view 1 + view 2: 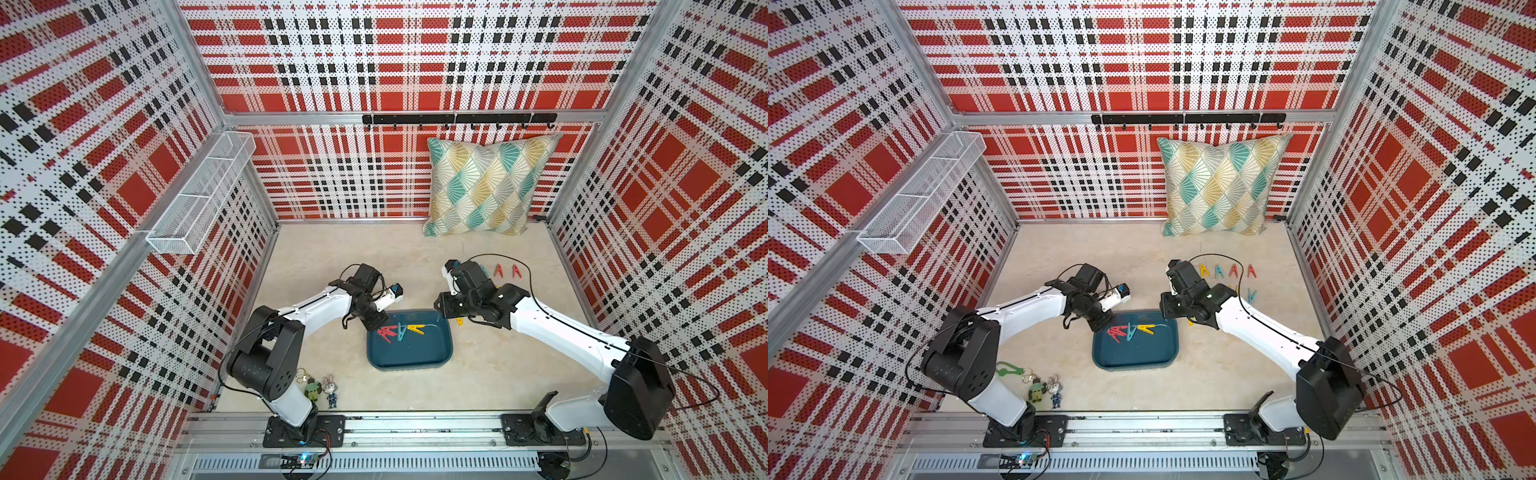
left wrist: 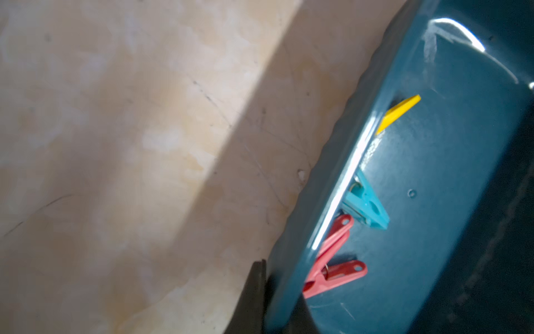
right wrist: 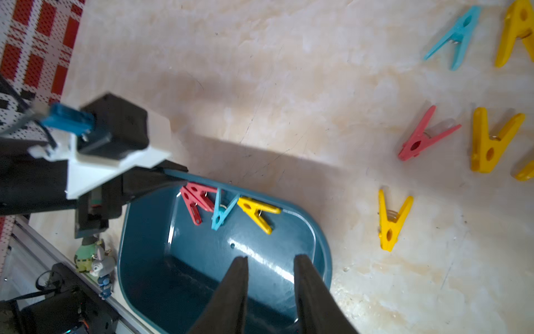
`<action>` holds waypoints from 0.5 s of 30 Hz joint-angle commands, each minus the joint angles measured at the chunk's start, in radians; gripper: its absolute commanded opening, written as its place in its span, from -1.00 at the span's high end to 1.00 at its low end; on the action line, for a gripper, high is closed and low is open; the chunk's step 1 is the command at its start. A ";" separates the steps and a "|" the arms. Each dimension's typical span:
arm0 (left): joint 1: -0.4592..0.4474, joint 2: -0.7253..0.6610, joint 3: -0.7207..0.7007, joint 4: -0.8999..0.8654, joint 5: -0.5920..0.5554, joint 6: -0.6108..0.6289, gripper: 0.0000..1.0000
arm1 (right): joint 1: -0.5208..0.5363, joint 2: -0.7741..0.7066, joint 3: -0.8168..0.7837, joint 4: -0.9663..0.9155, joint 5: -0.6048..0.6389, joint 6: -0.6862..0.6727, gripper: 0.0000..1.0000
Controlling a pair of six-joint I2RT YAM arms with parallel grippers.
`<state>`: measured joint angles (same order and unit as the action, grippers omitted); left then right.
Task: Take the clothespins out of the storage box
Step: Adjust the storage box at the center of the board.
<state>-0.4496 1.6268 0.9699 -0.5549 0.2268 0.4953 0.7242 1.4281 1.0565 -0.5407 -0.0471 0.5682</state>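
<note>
Three colours of peg in the box [image 1: 409, 353]: red [image 1: 386, 332], possibly two overlapped; teal [image 1: 401, 332]; yellow [image 1: 415, 329]. Location: bunched against the box's far wall, red leftmost, yellow rightmost.

Box: on the table [image 1: 332, 257], between the two arms.

Left hand [image 3: 176, 177]: clenched on the box's far-left rim, one finger outside the wall and one inside. It appears to be steadying the box and is not free to pick.

Right hand [image 3: 271, 258]: released, jaws part-way apart, nothing between them; poised over the box's far-right corner.

Key relation: the pegs lie to the left of the right hand, along the far wall. Yellow is nearest it, teal next, red beside the left hand. Yellow's long axis runs roughly left–right, nose toward teal, legs splayed toward the right hand. Judgement: the right hand is the one to take it, travelling left and pinching across the peg's width.

Outside pegs [image 1: 1233, 271]: a loose group on the table, right and far of the box, plus a stray yellow [image 3: 390, 222] just beside its far-right corner.
</note>
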 commanded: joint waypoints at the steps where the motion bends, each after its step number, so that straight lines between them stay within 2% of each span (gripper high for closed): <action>1: 0.000 -0.016 -0.015 0.081 -0.114 -0.024 0.86 | 0.048 0.047 0.042 -0.019 0.054 -0.008 0.28; 10: 0.017 -0.064 -0.015 0.051 -0.058 0.005 0.13 | 0.139 0.159 0.098 -0.027 0.076 -0.070 0.28; 15: 0.076 -0.099 0.005 0.021 -0.017 0.014 0.01 | 0.141 0.176 0.090 -0.018 0.052 -0.104 0.29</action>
<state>-0.4095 1.5639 0.9638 -0.5213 0.1806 0.4969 0.8635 1.5894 1.1378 -0.5556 0.0074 0.5014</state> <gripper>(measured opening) 0.492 0.358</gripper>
